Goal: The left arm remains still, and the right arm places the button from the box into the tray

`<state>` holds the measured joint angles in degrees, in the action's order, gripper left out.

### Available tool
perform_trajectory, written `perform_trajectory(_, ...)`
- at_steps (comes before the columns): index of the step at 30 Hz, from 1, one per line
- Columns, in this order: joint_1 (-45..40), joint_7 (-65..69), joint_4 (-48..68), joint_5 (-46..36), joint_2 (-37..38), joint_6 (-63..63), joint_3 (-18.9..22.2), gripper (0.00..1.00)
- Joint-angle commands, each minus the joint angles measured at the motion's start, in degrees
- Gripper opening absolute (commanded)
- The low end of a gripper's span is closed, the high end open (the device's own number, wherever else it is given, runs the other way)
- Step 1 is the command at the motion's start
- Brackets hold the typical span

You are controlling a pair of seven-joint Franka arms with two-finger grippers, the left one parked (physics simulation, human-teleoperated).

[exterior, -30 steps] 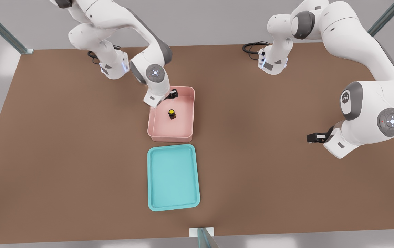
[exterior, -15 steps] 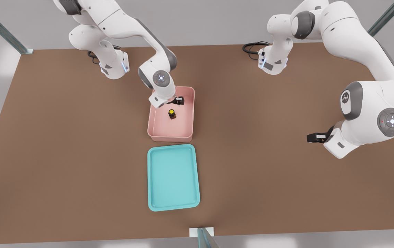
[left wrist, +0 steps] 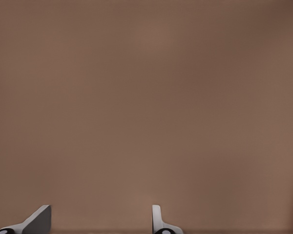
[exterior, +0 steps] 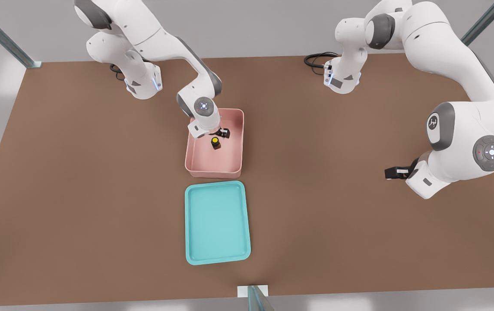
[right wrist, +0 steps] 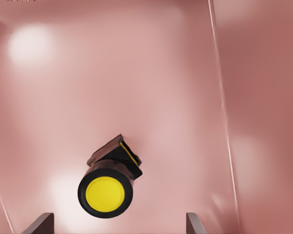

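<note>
The button (exterior: 215, 142), a tiny dark block with a round yellow cap, lies on the floor of the pink box (exterior: 212, 172) near its middle. My gripper (exterior: 223, 133) hangs inside the box, just behind the button and slightly toward the front view's right. In the right wrist view the button (right wrist: 106, 192) lies tilted on the pink floor (right wrist: 136, 73), and my gripper (right wrist: 118, 226) is open, its fingertips (right wrist: 40, 223) set wide to either side with nothing between them. The teal tray (exterior: 216, 222) lies in front of the box, with nothing in it.
The parked arm (exterior: 445, 142) stands at the front view's right, its black gripper (exterior: 396, 172) low over the brown table (exterior: 78, 172). Black cables (exterior: 316, 58) lie at the back edge. A metal post (exterior: 253, 298) stands at the front edge.
My gripper has dropped from the box's back rim down into the box and come forward, ending close behind the button. The button, box and tray have not moved.
</note>
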<state>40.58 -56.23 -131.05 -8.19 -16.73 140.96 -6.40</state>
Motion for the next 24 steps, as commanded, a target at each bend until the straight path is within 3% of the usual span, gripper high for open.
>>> perform_trajectory(1, -0.41, -5.91, -0.35, 0.01, -0.06, 2.13, 0.07, 1.0)
perform_trajectory(14, -0.94, -6.26, 1.58, 0.54, -3.04, 2.13, 1.04, 1.0)
perform_trajectory(21, -0.33, -9.25, 1.76, 0.54, -3.13, 2.13, 1.04, 0.7)
perform_trajectory(24, 0.03, -9.69, 1.76, 0.54, -3.4, 2.13, 1.04, 0.66)
